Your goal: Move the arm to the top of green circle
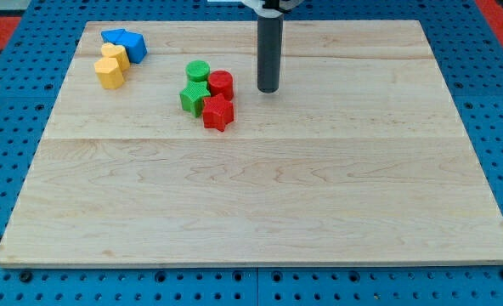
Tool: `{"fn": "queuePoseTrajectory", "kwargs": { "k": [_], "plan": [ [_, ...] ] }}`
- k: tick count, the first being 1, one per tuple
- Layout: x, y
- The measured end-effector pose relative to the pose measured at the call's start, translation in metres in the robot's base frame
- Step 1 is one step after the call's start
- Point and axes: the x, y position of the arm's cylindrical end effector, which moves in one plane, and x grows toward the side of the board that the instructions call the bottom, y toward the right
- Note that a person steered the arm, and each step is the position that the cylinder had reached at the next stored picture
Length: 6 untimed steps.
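Tip [268, 89] right of red circle [221, 83], green circle [198, 71] beyond.

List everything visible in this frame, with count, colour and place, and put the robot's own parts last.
green circle: 1, green, top of the centre-left cluster
green star: 1, green, below the green circle
red cylinder: 1, red, right of the green circle
red star: 1, red, bottom of the cluster
blue blocks: apparently 2, blue, top left
yellow blocks: 2, yellow, below the blue ones
board: 1, light wood
perforated base: blue, red at the top corners
my tip: 1, dark rod, right of the red cylinder, apart from it
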Motion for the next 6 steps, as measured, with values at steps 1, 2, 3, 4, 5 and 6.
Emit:
{"fn": "queuePoseTrajectory", "kwargs": {
  "k": [1,2,3,4,5,6],
  "plan": [
    [-0.001,0.002],
    [-0.044,0.056],
    [-0.063,-0.024],
    [-0.073,-0.089],
    [-0.035,-0.089],
    [-0.004,-0.127]
  ]
}}
